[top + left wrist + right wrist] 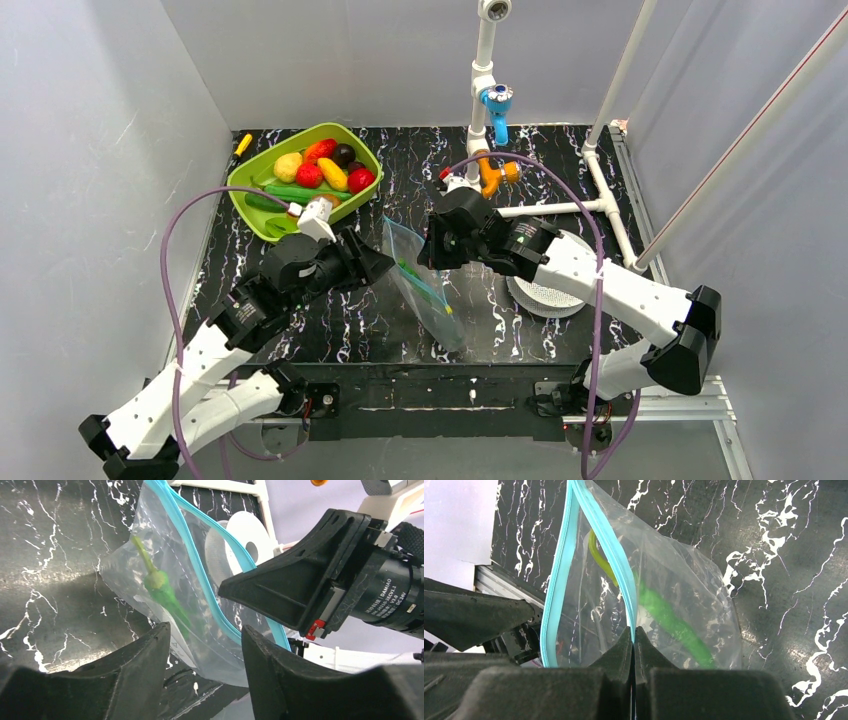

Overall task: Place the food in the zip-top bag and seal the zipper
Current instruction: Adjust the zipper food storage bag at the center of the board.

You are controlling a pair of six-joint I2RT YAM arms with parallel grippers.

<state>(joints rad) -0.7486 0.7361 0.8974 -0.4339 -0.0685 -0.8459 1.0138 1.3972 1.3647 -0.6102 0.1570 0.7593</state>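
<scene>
The clear zip-top bag (424,290) stands upright between my two grippers, its mouth open in a loop. My right gripper (634,630) is shut on one side of the light blue zipper (616,560), holding that edge up; in the top view it (433,256) is at the bag's right side. A long green toy vegetable (669,617) lies inside the bag and also shows in the left wrist view (162,587). My left gripper (205,635) is open and empty, just left of the bag (150,560). More food (322,168) lies in the lime-green tray (252,213).
A white perforated disc (548,291) lies under my right arm. A white pipe frame (560,208) with a blue fitting (497,101) and an orange piece (490,177) stands at the back. A small yellow item (243,143) lies by the tray's far corner.
</scene>
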